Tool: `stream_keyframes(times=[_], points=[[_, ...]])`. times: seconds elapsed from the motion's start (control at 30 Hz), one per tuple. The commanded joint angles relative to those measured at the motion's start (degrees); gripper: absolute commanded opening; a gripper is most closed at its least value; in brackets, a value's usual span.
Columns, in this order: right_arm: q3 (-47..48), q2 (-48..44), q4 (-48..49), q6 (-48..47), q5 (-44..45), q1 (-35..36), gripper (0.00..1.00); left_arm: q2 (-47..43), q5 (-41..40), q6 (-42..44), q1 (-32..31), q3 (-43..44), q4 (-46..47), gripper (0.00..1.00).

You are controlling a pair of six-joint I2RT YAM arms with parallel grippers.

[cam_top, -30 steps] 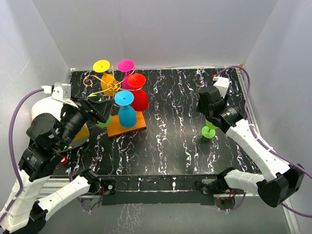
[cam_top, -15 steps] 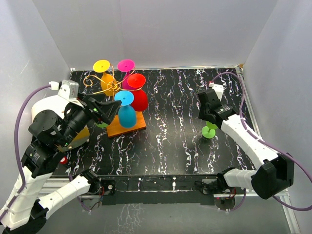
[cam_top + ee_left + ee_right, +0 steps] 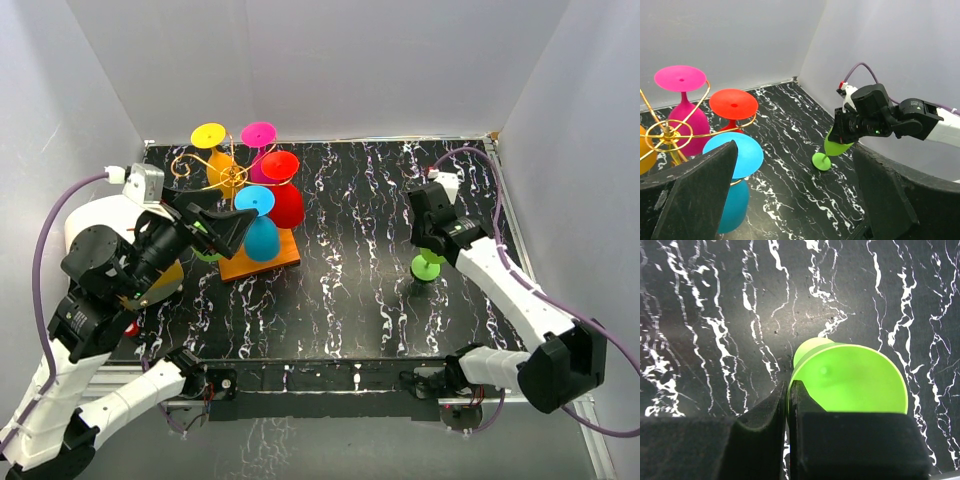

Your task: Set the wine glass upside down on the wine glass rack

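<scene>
The green wine glass [image 3: 430, 266] is held foot-down just above the black marbled table at the right, leaning a little in the left wrist view [image 3: 836, 145]. My right gripper [image 3: 432, 246] is shut on its rim [image 3: 855, 385], one finger inside the bowl and the other outside [image 3: 788, 385]. The wine glass rack [image 3: 228, 178], gold wire on an orange base [image 3: 268, 262], stands at the back left. My left gripper [image 3: 222, 228] hovers open and empty just left of the rack, its wide fingers [image 3: 695, 195] framing the table.
Yellow [image 3: 208, 135], pink [image 3: 258, 133], red [image 3: 280, 165] and blue [image 3: 255, 201] glasses hang upside down on the rack. An orange object [image 3: 168, 276] is partly hidden under the left arm. White walls enclose the table on three sides.
My right gripper has come down onto the green glass and shut on its rim. My left gripper has opened wider and shifted slightly right toward the rack.
</scene>
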Motion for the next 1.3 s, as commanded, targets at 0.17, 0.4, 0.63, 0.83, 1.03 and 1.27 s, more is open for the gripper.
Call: stream_keyframes(times=[0.17, 0.4, 0.63, 0.83, 1.03, 1.27], points=[[7.11, -14.93, 19.02, -3.61, -10.62, -0.31, 0.0, 2.48, 10.65, -6.92, 0.03, -2.39, 10.48, 0.99], [6.52, -22.9, 37.98, 0.09, -19.57, -0.34, 0.0, 8.93, 18.21, -16.64, 0.01, -1.33, 21.46, 0.98], [2.77, -24.27, 58.76, 8.3, -25.09, -0.32, 0.0, 17.09, 16.35, -29.63, 0.03, 0.02, 33.68, 0.97], [-2.85, -22.97, 77.66, 13.24, -28.25, -0.27, 0.0, 23.77, 9.85, -42.54, -0.06, 3.17, 40.78, 0.92], [-6.16, -21.41, 89.96, 19.56, -28.8, -0.25, 0.0, 31.87, 8.27, -45.68, -0.72, 8.96, 51.31, 0.85], [-7.0, -20.46, 94.4, 24.46, -28.44, -0.24, 0.0, 33.42, 0.15, -43.82, -4.12, 8.34, 50.61, 0.83]])
